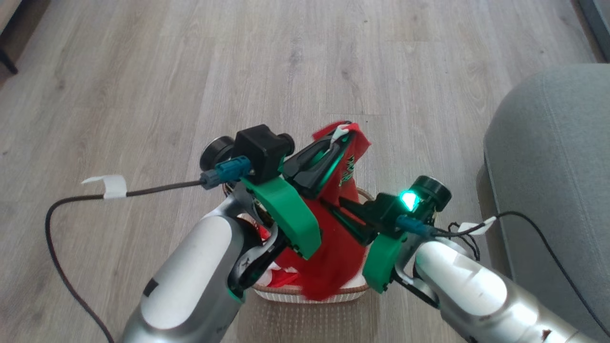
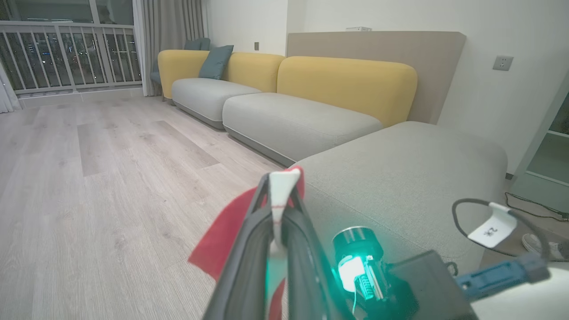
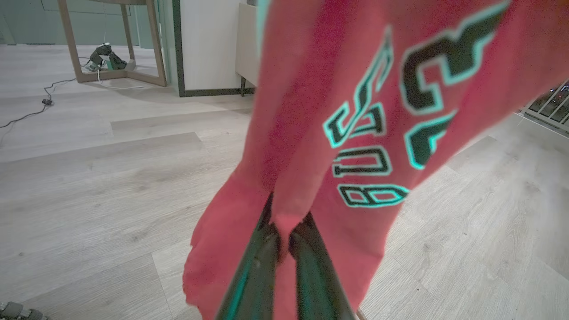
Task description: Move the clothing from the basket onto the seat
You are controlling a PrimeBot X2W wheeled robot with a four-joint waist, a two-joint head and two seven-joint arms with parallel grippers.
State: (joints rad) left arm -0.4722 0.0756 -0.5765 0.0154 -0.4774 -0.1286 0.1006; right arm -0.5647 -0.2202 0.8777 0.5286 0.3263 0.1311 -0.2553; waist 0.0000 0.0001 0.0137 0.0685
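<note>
Clothing (image 1: 333,247) is what both pairs of my jaws are clenched on. My left jaws are pinched shut on the white trim (image 2: 281,180) at the top edge of a red garment. My right jaws are closed on a fold of what looks to be the same red cloth lower down, just beneath its lettering (image 3: 360,146) and number print. Held at two points like this, the garment hangs gathered in a narrow fold, not spread out between my arms. I judge a handover to be the reason for the double grip: my left jaws are passing the garment to my right jaws. The garment's upper part is lifted clear above the basket (image 1: 310,296), while its lower end drapes over the basket's near rim, so it is not yet free. More red and white cloth lies bunched inside the basket under my left arm, so I reckon the task is at an early stage, with this piece mid-lift. The basket stands on the wooden floor (image 1: 143,95). To my right is the seat (image 1: 548,190), a big grey cushion, near the basket but apart from it. As I judge it, the next move calls for raising the hanging end past the rim and swinging only my right arm rightward, once my left jaws let go.
</note>
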